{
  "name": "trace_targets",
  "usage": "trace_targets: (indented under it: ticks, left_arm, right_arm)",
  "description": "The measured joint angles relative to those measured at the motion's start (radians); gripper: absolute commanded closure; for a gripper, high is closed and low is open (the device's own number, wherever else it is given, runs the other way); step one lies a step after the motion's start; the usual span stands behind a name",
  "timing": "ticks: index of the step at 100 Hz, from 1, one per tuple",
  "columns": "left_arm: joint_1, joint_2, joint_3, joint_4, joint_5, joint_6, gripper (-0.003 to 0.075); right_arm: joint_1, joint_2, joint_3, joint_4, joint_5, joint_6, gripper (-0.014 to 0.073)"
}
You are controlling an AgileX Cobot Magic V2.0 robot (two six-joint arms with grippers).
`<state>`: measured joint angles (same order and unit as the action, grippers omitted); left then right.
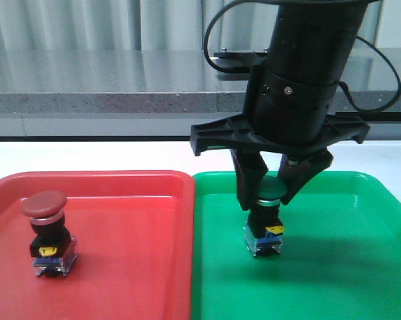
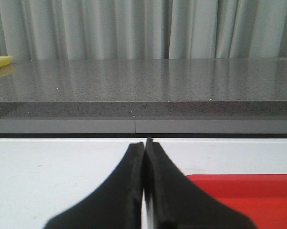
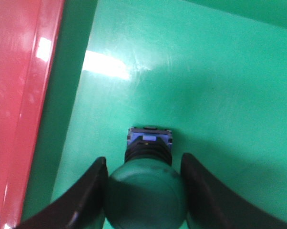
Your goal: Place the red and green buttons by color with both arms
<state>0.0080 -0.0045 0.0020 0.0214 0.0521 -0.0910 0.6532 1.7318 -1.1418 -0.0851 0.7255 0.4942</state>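
1. While the right arm (image 1: 307, 60) reaches down from above, two trays lie side by side under it and touch along their inner rims: one red tray (image 1: 120, 200) to the left of the right gripper (image 1: 272, 193), and one green tray (image 1: 360, 253) directly beneath that gripper.
2. Two arms belong to the rig, but only one shows in the front view. The right gripper hangs over the near-left part of the green tray with its two fingers (image 1: 248, 183) spread either side of a cap.
3. In the right wrist view the fingers flank the green cap closely. Whether they press it or merely touch it, I cannot tell.
4. The left gripper (image 2: 144, 157) appears only in its own wrist view. Its two fingers are pressed together with nothing between them, above white tabletop (image 2: 48, 176) beside a corner of the red tray.
5. Two buttons are present, one per tray. The green button (image 1: 267, 223) stands upright on the green tray, its cap between the right gripper's fingers.
6. The red button (image 1: 47, 233) stands upright on the red tray, well to the left of the right gripper, touched by nothing.
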Motion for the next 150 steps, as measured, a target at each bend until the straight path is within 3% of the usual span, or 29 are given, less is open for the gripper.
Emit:
trace_targets:
  ticks: [11,48,70,91,131,150]
  left_arm:
    - [0.000,0.000,0.000,0.000,0.000,0.000,0.0741]
    - [0.000,0.000,0.000,0.000,0.000,0.000,0.0741]
    - [0.000,0.000,0.000,0.000,0.000,0.000,0.0741]
    - [0.000,0.000,0.000,0.000,0.000,0.000,0.0741]
    - [0.000,0.000,0.000,0.000,0.000,0.000,0.0741]
    - [0.000,0.000,0.000,0.000,0.000,0.000,0.0741]
  right_arm:
    - [0.000,0.000,0.000,0.000,-0.009,0.004,0.0142]
    - [0.000,-0.012,0.002,0.000,-0.030,0.006,0.0143]
    - [-0.025,-0.132,0.004,0.002,-0.032,0.004,0.0143]
    - [-0.150,-0.266,0.004,0.002,-0.013,-0.057,0.0143]
    - [-0.490,-0.479,0.092,0.018,0.017,-0.172,0.0150]
    - [-0.605,-0.565,0.190,0.085,-0.022,-0.309,0.0296]
